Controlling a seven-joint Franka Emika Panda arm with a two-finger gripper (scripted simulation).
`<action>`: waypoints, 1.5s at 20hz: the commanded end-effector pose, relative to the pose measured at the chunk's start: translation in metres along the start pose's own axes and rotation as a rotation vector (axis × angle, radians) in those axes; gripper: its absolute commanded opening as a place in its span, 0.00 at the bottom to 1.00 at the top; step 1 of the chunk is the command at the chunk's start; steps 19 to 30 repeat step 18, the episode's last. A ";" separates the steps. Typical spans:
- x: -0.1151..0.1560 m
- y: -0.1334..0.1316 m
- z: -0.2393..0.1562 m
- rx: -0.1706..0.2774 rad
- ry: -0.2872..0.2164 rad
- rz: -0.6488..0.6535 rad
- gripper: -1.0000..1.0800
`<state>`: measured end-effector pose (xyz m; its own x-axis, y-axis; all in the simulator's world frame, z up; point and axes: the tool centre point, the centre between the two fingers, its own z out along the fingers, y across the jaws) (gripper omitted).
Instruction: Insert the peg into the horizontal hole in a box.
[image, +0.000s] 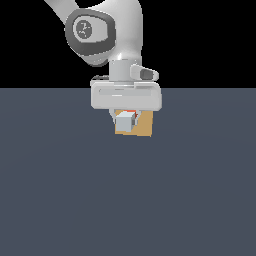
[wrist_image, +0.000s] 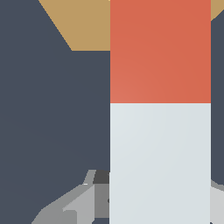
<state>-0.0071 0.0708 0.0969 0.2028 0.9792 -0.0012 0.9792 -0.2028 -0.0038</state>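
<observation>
Closed around the long square-sectioned peg (wrist_image: 160, 131), grey-white with one red end: the white gripper (image: 125, 116), fingers pressed against the bar's sides. Held level above the dark slate floor (image: 60, 190), near its far edge at mid-width. Red end pointing at the small tan cube-like box (image: 142, 127) just behind, reaching its face. Hole hidden behind the peg; entry impossible to confirm.
</observation>
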 end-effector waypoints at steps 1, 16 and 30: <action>0.008 0.000 -0.001 -0.003 0.001 -0.001 0.00; 0.086 0.001 -0.003 -0.006 0.003 -0.001 0.00; 0.086 0.002 -0.003 -0.006 0.003 -0.001 0.00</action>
